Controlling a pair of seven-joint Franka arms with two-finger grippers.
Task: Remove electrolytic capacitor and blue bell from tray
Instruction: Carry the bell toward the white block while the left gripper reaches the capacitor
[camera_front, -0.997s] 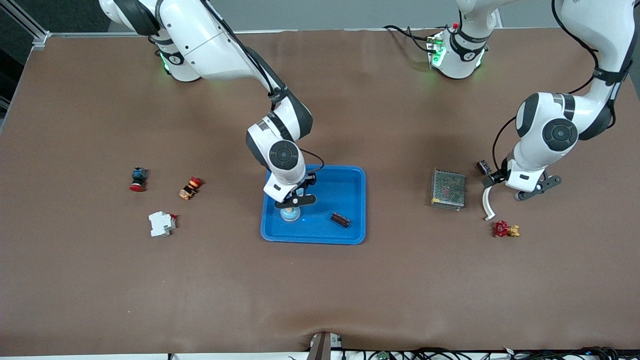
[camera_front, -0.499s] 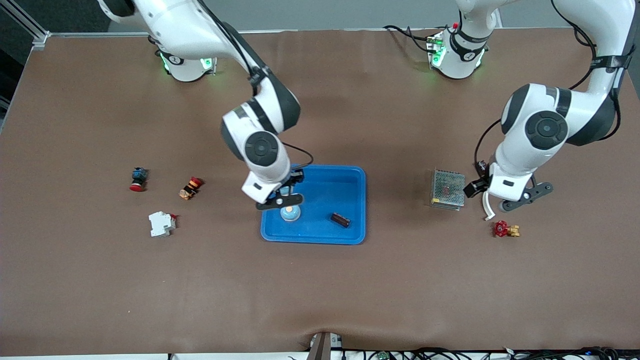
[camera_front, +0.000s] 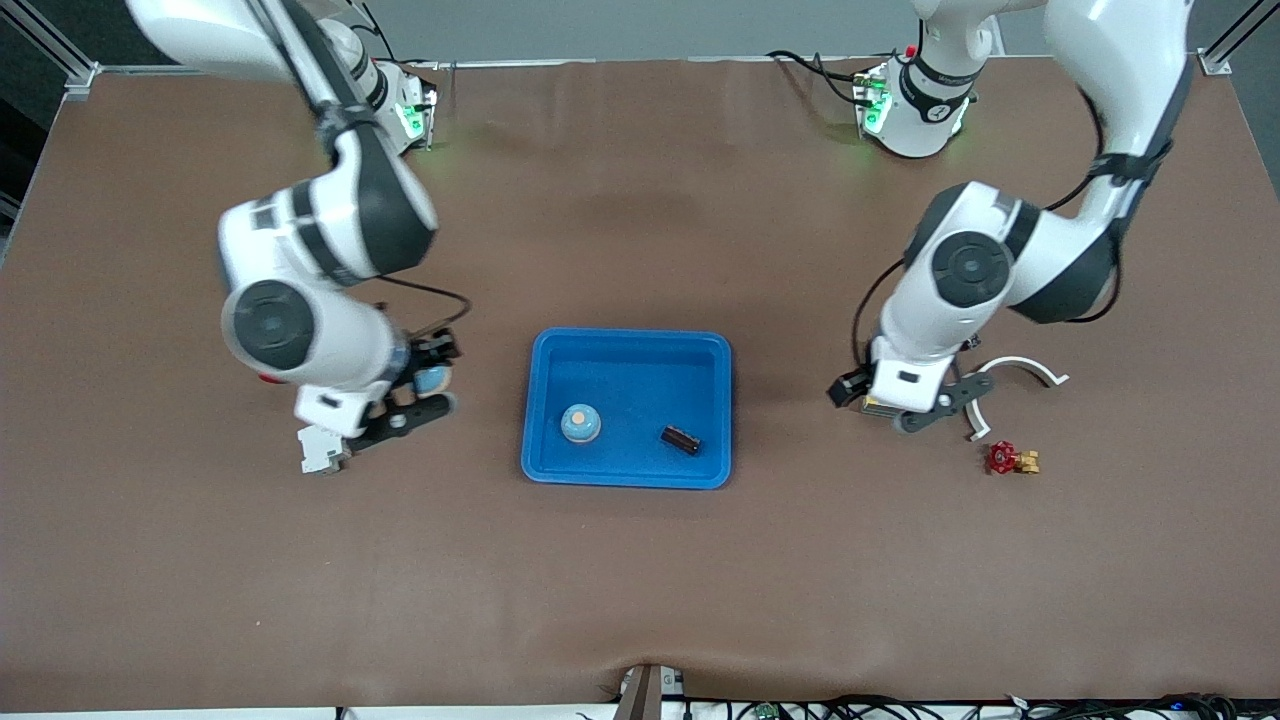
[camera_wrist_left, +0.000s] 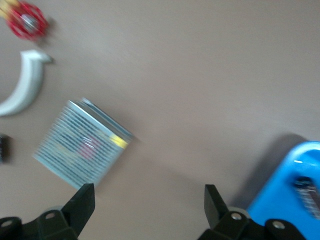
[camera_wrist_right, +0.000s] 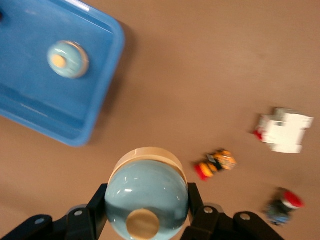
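Observation:
A blue tray (camera_front: 630, 335) sits mid-table. In it lie a light-blue bell (camera_front: 581, 423) with a tan button and a dark capacitor (camera_front: 681, 439). My right gripper (camera_front: 430, 381) is shut on a second light-blue bell (camera_wrist_right: 146, 197). It holds that bell above the table between the tray (camera_wrist_right: 107, 95) and the small parts at the right arm's end. The tray's bell also shows in the right wrist view (camera_wrist_right: 68, 59). My left gripper (camera_front: 895, 400) is open and empty (camera_wrist_left: 148, 205) over the table beside a metal mesh box (camera_wrist_left: 80, 145), on the tray's side of it.
A white breaker (camera_front: 318, 452), an orange-red part (camera_wrist_right: 215, 163) and a red push button (camera_wrist_right: 282, 206) lie under and beside my right hand. A white curved piece (camera_front: 1020, 365) and a red valve (camera_front: 1003, 457) lie toward the left arm's end.
My right arm has swung from over the tray toward its own end of the table, carrying a bell; one bell stays in the tray. My left arm has moved toward the tray, over the mesh box.

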